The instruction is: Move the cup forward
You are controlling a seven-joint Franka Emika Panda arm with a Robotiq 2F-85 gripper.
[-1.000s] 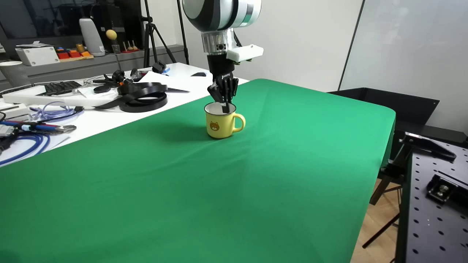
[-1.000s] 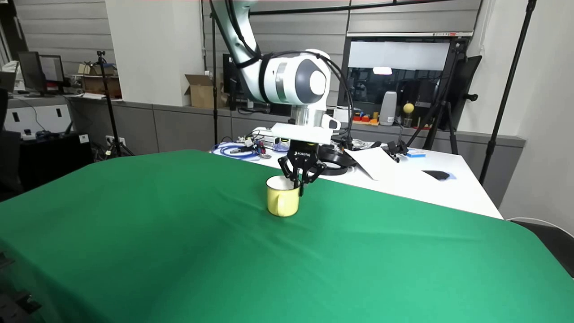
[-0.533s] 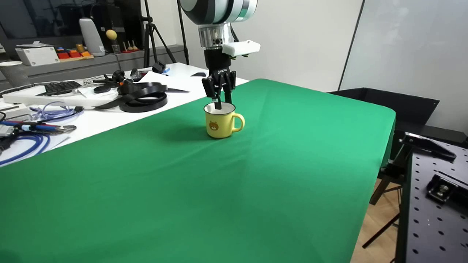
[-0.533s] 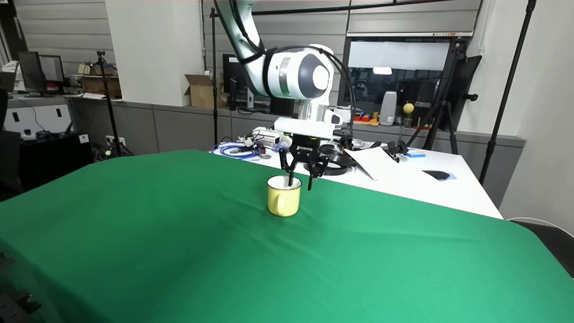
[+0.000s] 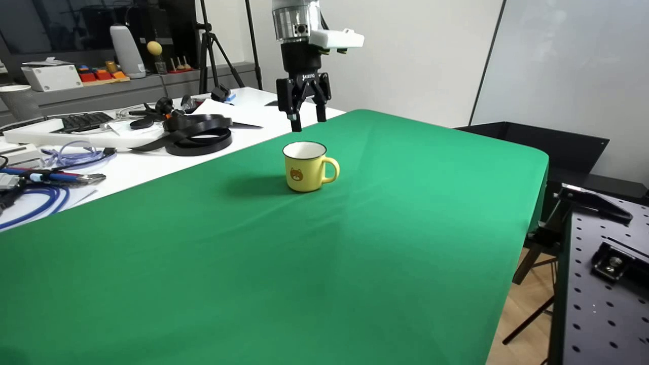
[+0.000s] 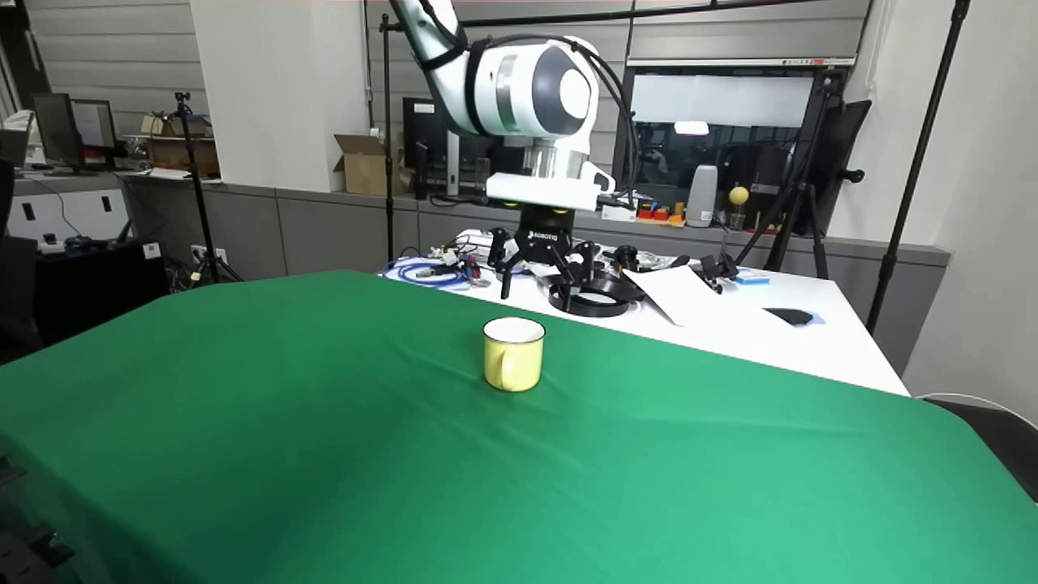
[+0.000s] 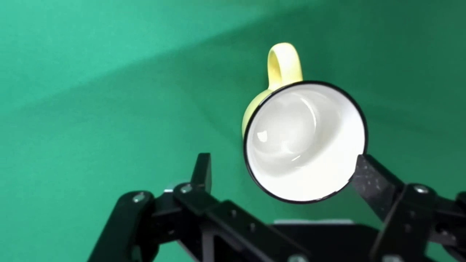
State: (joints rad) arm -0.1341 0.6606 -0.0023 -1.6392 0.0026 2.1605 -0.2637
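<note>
The cup, a yellow mug (image 5: 303, 170) with a black rim and a small bear mark, stands upright on the green cloth (image 5: 284, 284). It appears in both exterior views, its handle facing the camera in an exterior view (image 6: 512, 361). From above, the wrist view shows its bare white inside (image 7: 302, 142) and its handle pointing up the picture. My gripper (image 5: 309, 123) hangs above the mug, apart from it, with jaws spread wide and nothing between them. In the wrist view one fingertip (image 7: 369, 174) overlaps the mug's rim from the camera's angle.
A white table (image 6: 714, 328) adjoins the green-covered one, bearing a black strap roll (image 5: 200, 137), cables and a keyboard (image 5: 86, 120). A black perforated bench (image 5: 603, 299) stands beside the green table's edge.
My gripper has opened from nearly shut at the mug's rim and risen clear, one finger coming up out of the mug. The mug has stayed almost in place.
</note>
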